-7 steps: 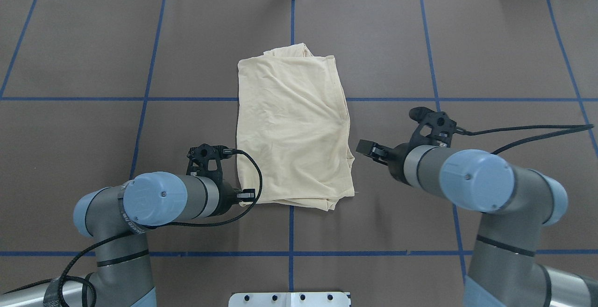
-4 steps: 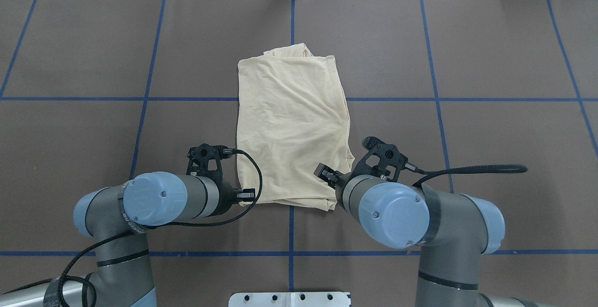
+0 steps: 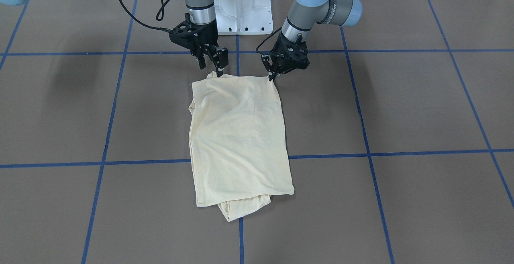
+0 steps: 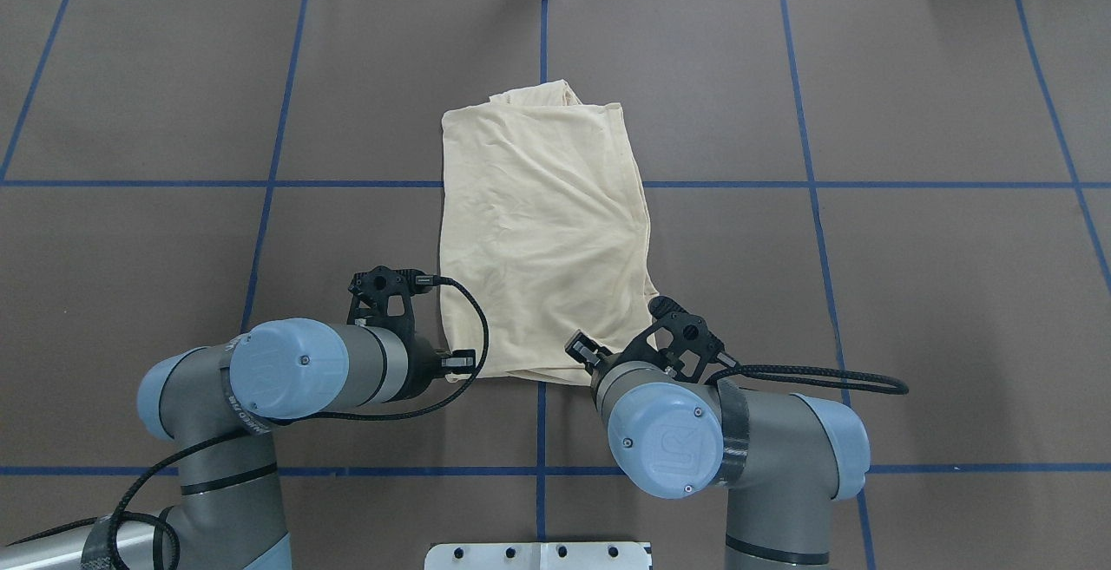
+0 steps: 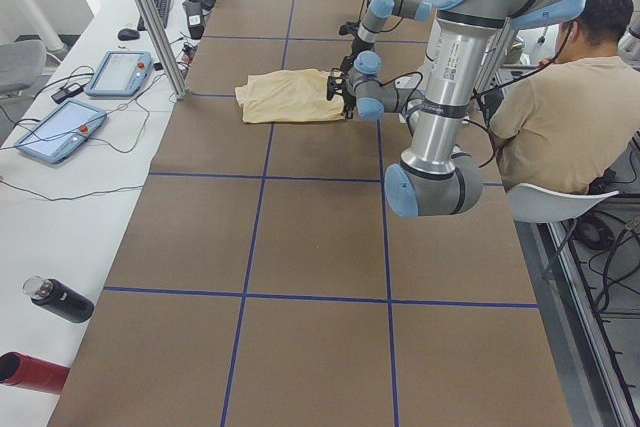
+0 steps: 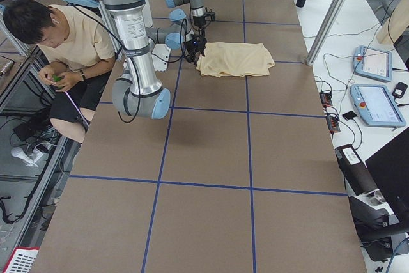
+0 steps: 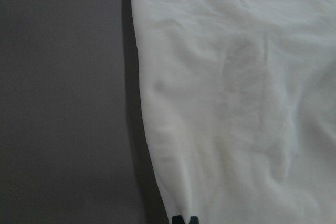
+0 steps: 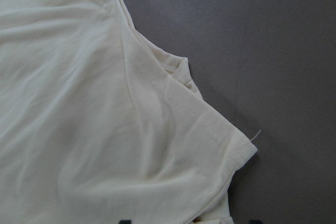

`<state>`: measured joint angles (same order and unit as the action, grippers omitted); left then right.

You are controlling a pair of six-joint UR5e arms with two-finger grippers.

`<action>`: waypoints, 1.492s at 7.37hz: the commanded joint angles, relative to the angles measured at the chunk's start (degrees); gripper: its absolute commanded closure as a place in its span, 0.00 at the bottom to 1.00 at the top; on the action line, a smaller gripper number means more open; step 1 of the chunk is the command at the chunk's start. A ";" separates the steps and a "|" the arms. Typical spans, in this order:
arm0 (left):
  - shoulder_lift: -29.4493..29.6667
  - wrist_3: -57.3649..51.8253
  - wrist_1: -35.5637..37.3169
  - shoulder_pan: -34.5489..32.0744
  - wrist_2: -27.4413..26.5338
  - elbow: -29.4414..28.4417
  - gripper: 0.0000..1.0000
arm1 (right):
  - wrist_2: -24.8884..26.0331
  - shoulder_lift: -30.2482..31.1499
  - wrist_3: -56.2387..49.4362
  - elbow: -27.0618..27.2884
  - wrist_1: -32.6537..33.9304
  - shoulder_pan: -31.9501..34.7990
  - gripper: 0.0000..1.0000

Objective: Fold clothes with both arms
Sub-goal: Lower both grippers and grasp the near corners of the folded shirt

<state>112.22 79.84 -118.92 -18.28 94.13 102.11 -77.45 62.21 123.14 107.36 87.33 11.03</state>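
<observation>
The shirt [image 4: 542,232] is already folded narrow; the left claw [image 3: 272,76] pinches one corner and the right claw [image 3: 211,67] hangs open over the other, so probably one fold is left.

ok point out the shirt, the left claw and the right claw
shirt [image 4: 542,232], overhead view, middle of the folded cloth
left claw [image 3: 273,75], front-facing view, between its fingertips at the shirt's corner
right claw [image 3: 211,69], front-facing view, between its spread fingertips by the shirt's other corner
</observation>
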 commanded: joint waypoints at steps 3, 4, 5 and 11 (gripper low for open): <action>0.02 -0.03 0.00 0.00 0.00 0.10 1.00 | 1.42 -1.65 2.80 -3.91 0.13 -0.31 0.25; 0.02 -0.03 0.00 0.00 0.00 0.10 1.00 | 1.42 -1.65 2.72 -4.44 0.21 -0.22 0.26; -0.07 -0.03 0.00 0.00 0.09 0.10 1.00 | 1.42 -1.65 2.72 -4.62 0.30 -0.31 0.26; -0.25 -0.03 0.00 0.00 0.09 0.10 1.00 | 1.60 -2.26 2.98 -4.71 0.21 -0.22 0.72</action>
<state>112.06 79.80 -118.92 -18.28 94.15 102.22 -75.92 60.34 126.12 102.72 87.54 10.81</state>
